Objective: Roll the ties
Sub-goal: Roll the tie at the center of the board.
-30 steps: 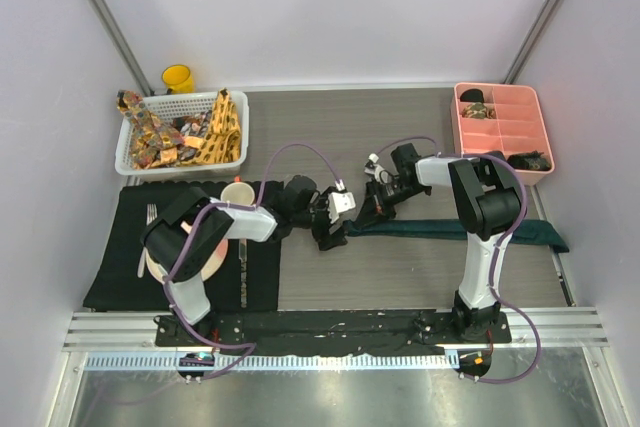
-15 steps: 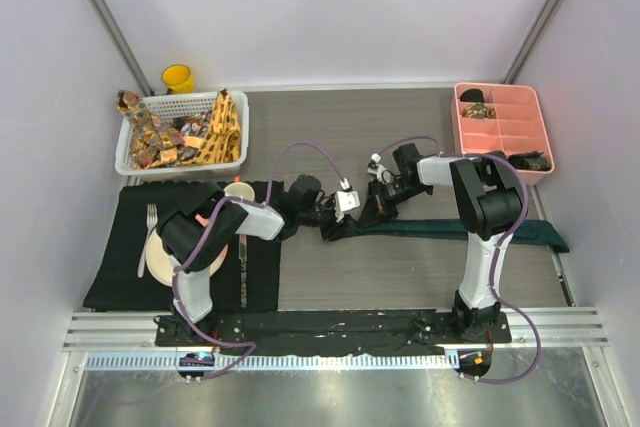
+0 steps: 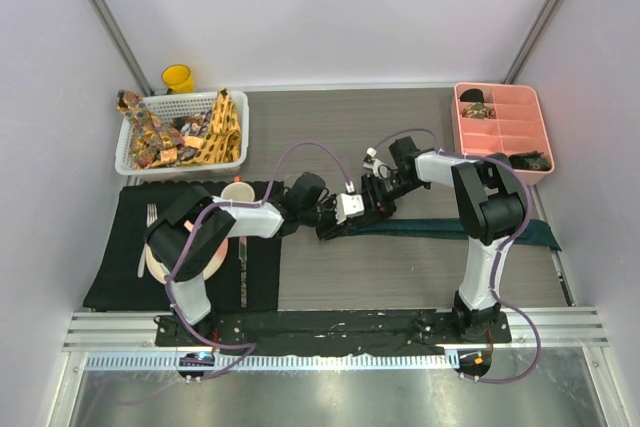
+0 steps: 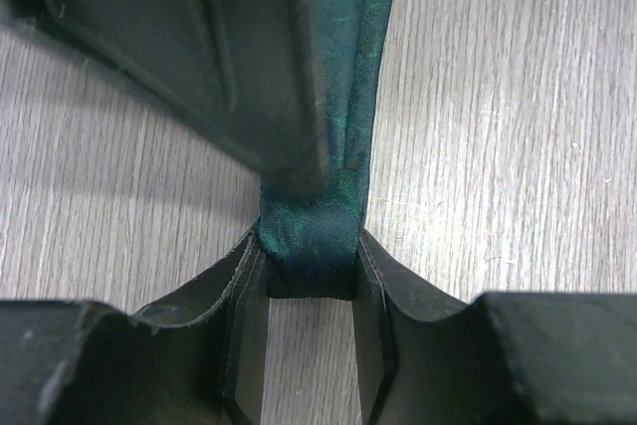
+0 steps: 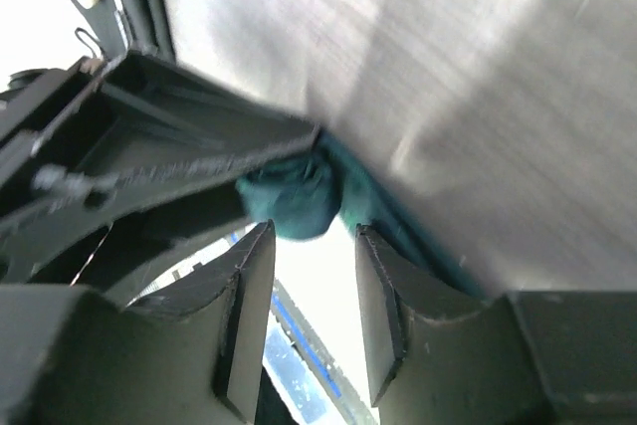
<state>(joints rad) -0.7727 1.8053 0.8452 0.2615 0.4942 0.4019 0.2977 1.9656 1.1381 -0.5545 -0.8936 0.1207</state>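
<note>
Left gripper (image 4: 311, 258) clamped on the folded end of a plain dark teal fabric necktie (image 4: 350, 77), fabric filling the gap between both fingers. Right gripper (image 5: 313, 246) faces it close by, jaws apart and holding nothing, with the teal fold just past its fingertips. Rest of the tie lies flat toward the right arm's side on a grey wood-grain table (image 4: 518, 146). Yellow-orange and brownish patterned packets (image 3: 215, 132) sit in a white plastic basket (image 3: 180, 169), well beyond the left arm.

One dark teal tie (image 3: 450, 228) lies mid-frame. One white basket (image 3: 130, 161) at upper left holds patterned packets (image 3: 215, 137), number unclear. One yellow cup (image 3: 178, 78), one pink tray (image 3: 497, 87), one black placemat (image 3: 115, 282), one plate (image 3: 153, 265), one fork (image 3: 149, 222), one mug (image 3: 237, 193).
</note>
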